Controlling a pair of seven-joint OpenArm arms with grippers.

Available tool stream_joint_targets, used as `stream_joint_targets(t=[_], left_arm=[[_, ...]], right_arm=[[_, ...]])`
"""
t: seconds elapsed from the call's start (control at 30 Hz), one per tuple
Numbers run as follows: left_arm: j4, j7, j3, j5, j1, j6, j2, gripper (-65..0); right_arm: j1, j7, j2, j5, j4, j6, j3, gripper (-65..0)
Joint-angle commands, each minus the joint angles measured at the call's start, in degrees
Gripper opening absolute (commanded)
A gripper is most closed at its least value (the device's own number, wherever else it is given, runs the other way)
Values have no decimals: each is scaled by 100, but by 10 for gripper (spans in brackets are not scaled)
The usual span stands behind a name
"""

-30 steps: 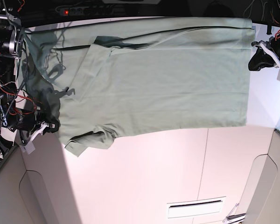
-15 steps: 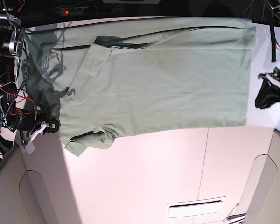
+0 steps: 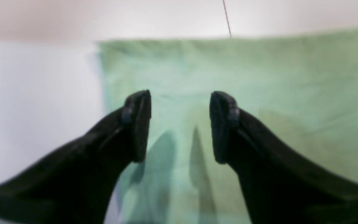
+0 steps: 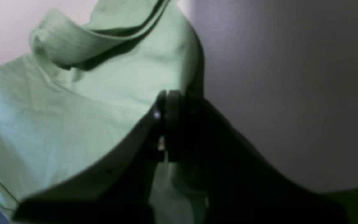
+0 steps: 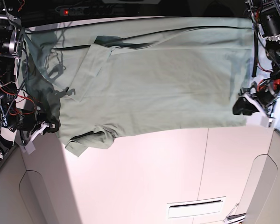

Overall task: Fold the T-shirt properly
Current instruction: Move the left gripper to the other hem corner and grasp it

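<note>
At the left of the base view the right arm's black claw (image 5: 50, 125) is sitting at the shirt's near left corner, and its wrist view is showing the two fingers pressed together on a fold of the cloth, gripping it. The pale sage-green short-sleeved cotton T-shirt (image 5: 158, 84) is lying spread across the far half of the white counter (image 5: 140, 177), collar end to the left and hem to the right. One sleeve is lying folded over the body near the far left, with a dark seam line running along the far edge; the near sleeve is bunching in a rumpled roll beside the gripping claw. The body is lying mostly flat, with soft creases. At the right, the left arm's black claw (image 5: 240, 106) is hovering over the shirt's near hem corner, fingers (image 3: 138, 124) standing wide apart with green cloth showing between them; whether they are touching the fabric is hard to judge through the blur.
</note>
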Motion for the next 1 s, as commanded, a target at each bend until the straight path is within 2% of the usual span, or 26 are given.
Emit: stream_joint_targets(t=[0.0,0.1,0.17,0.43,0.73,0.97], left_arm=[[-72,-227,63,92,-225,98,-129,-320],[-505,-496,181,767,-599,498,-131,-320],[-662,-516,179,999,-798,723,-192,-320],[-702,-520,181,918,-1045,1034,-623,-321],[-1801,-745,181,476,-1058,1003,-621,-320],[-1934,-531,181,-251,-1060,592,-621,-321]], right_arm=[[122,-17,79,-39,48,-17,7,-650],[122,-17,79,-39,48,-17,7,-650],[122,-17,79,-39,48,-17,7,-650],[122,-17,79,-39,48,-17,7,-650],[122,-17,79,-39,48,-17,7,-650],[122,-17,79,-37,48,-17,7,-650]])
